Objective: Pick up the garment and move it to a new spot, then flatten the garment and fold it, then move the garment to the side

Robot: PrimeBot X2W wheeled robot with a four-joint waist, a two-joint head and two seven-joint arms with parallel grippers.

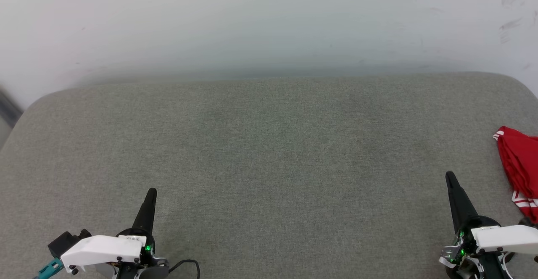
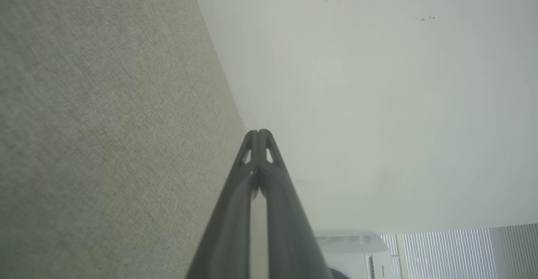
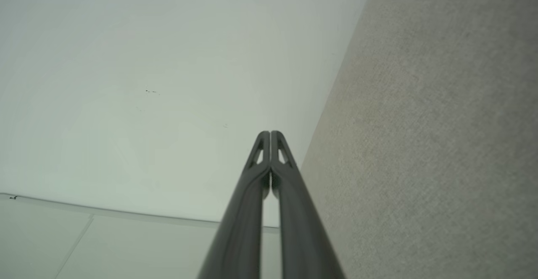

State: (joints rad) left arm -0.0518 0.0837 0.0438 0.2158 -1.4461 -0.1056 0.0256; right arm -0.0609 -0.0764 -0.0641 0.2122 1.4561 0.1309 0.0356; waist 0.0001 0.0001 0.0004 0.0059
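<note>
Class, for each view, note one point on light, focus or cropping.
Head view: soft, even light, no hard shadows; wall hazy; garment cropped by the right edge. Left wrist view: left gripper blurs toward the lens. Right wrist view: right gripper likewise.

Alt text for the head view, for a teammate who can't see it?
A red garment with white striped trim lies on the grey cushion at the right, beside the shut right gripper. The shut left gripper sits lower left.
</note>
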